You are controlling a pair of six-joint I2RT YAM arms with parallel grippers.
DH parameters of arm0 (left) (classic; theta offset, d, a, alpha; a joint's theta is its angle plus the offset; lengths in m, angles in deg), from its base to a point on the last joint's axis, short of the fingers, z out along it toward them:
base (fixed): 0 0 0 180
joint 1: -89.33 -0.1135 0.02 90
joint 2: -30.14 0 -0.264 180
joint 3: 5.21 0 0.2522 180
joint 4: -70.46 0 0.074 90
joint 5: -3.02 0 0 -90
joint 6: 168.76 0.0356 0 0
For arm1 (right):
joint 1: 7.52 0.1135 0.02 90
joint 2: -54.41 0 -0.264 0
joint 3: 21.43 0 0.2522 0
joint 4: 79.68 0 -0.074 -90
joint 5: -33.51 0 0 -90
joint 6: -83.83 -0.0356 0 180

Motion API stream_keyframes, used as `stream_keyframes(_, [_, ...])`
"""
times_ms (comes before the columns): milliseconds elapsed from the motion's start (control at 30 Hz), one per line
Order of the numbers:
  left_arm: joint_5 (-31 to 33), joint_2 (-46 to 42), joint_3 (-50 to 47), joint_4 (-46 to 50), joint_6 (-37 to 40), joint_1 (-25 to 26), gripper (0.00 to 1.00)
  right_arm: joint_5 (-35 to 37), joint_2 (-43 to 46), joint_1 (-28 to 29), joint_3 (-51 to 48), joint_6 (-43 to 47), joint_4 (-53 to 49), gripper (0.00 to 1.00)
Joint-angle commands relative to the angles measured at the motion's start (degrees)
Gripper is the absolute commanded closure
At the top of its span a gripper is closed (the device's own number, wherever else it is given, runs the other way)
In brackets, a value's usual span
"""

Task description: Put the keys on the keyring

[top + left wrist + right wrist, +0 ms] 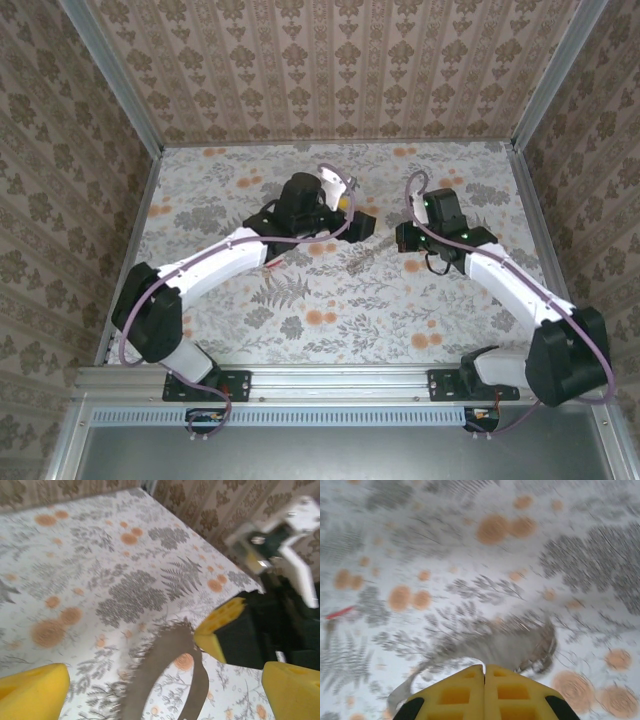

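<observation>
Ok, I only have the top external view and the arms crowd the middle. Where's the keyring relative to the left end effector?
Observer: In the left wrist view, the keyring sits between the wide-open fingers of the left end effector.
Operator: And the right one?
Observer: The right end effector is shut, tips at the ring's band; a pinch can't be confirmed.
Operator: Any key nearby?
Observer: The right wrist view shows a red-headed key lying on the table, apart from the ring.
</observation>
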Motion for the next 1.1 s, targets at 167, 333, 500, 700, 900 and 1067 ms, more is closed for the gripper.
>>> stream_keyframes(167, [5.9, -5.1, 8.9, 10.6, 10.0, -2.8, 0.0, -16.7, 4.9, -0.4, 4.9, 2.4, 11.3, 1.0])
stream_keyframes(333, [9.2, -4.7, 12.4, 13.8, 12.0, -4.5, 0.0, -24.3, 2.9, -1.1, 8.4, -0.5, 17.7, 1.0])
stream_keyframes(500, [8.9, -4.2, 12.3, 10.4, 12.4, -7.3, 0.0, -29.6, -0.1, -1.6, 10.1, -4.3, 25.2, 1.0])
stream_keyframes(700, [6.0, -4.6, 9.9, 4.1, 8.8, -10.6, 0.0, -34.8, -3.5, -3.8, 9.5, -8.7, 36.2, 1.0])
stream_keyframes(900, [-3.6, -6.2, 6.3, -1.1, 5.3, -12.9, 0.0, -39.2, -3.9, -5.1, 6.1, -13.2, 46.3, 1.0])
stream_keyframes(1067, [-7.4, -7.8, 7.1, 2.9, 9.7, -13.5, 0.0, -40.4, -3.3, -5.2, 4.9, -15.0, 48.6, 1.0])
